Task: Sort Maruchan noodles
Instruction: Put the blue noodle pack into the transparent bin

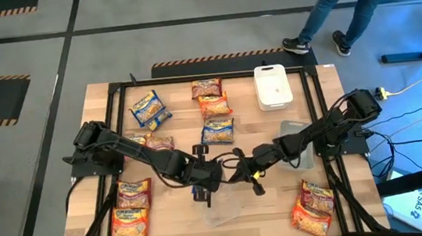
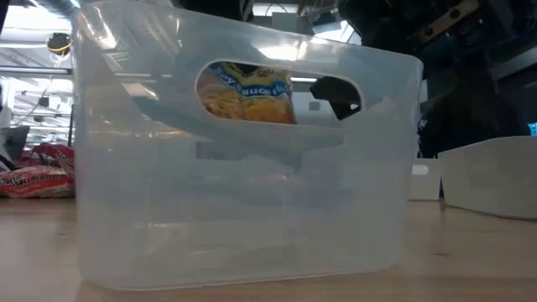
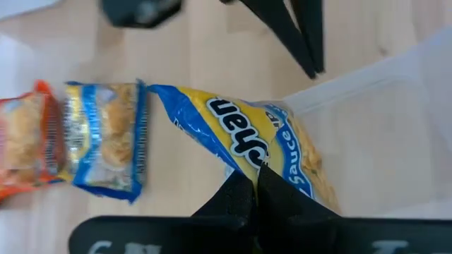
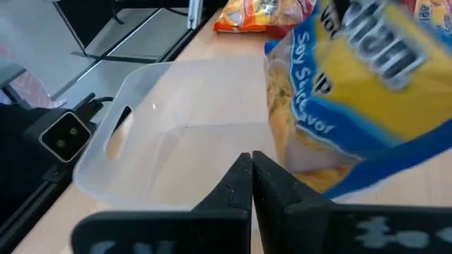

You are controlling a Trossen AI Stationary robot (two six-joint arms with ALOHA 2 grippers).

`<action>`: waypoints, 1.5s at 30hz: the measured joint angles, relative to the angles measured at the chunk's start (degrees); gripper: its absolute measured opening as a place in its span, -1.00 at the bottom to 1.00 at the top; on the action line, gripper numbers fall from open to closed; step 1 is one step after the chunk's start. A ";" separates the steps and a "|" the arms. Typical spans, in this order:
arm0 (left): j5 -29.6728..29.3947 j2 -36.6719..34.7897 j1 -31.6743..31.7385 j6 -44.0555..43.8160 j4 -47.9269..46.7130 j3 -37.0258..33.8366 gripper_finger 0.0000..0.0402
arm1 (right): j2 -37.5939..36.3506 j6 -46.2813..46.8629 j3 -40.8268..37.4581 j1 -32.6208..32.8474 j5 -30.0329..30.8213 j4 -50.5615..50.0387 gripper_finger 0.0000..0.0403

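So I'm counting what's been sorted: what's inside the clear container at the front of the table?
The clear container looks empty on its visible floor. The left claw holds a blue-and-yellow packet at its rim, not yet dropped in. That packet hides part of the inside.

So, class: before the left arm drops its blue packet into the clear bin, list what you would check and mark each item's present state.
1. Left gripper jaws shut on the blue-and-yellow packet: ok.
2. Packet over the clear bin: ok, it hangs at the bin's edge.
3. Bin empty inside: ok, right wrist view shows nothing in it.
4. Right gripper clear of the drop path: cannot tell; it is close by, jaws shut.
5. Person away from the table: ok.
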 joint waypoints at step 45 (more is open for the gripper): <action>-4.71 10.60 -0.65 14.07 0.27 4.49 -0.46 | 3.10 0.41 -0.04 0.00 -0.04 0.77 -1.00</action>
